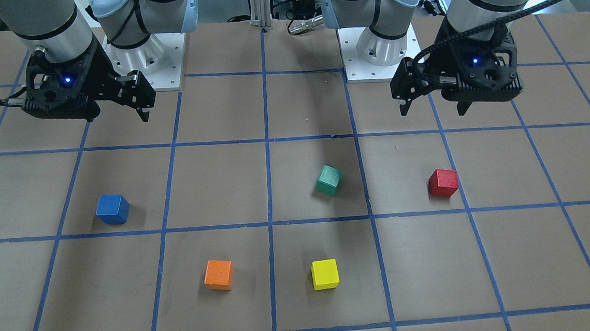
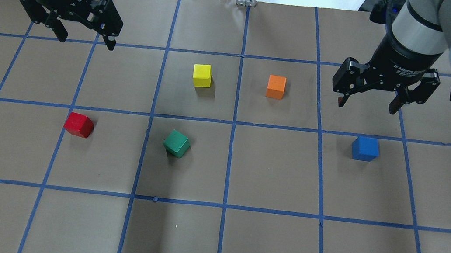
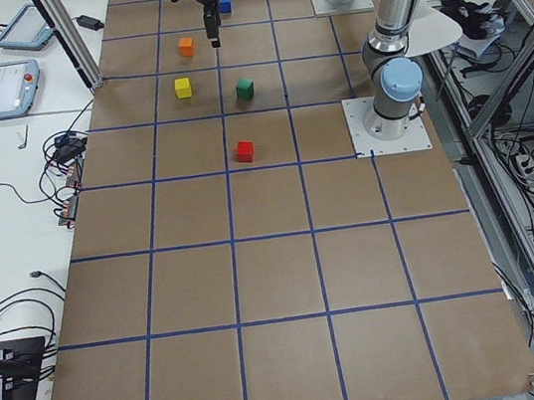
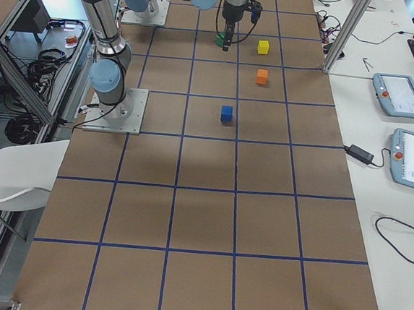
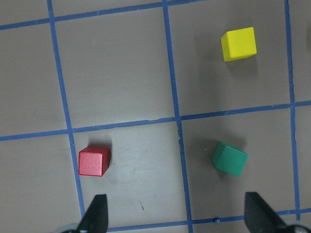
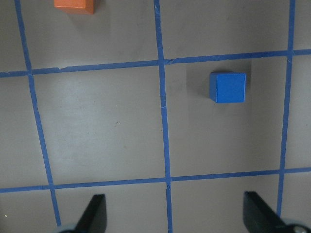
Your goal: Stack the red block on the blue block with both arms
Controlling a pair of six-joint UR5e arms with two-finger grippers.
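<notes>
The red block (image 2: 79, 125) sits on the brown table on my left side; it also shows in the front view (image 1: 442, 183) and the left wrist view (image 5: 94, 161). The blue block (image 2: 365, 149) sits on my right side; it also shows in the front view (image 1: 112, 209) and the right wrist view (image 6: 227, 87). My left gripper (image 2: 85, 41) is open and empty, held above the table beyond the red block. My right gripper (image 2: 367, 106) is open and empty, held above the table just beyond the blue block.
A green cube (image 2: 176, 143), a yellow cube (image 2: 202, 75) and an orange cube (image 2: 276, 87) lie between the two blocks near the table's middle. Blue tape lines grid the table. The arm bases (image 1: 376, 45) stand at the robot's edge.
</notes>
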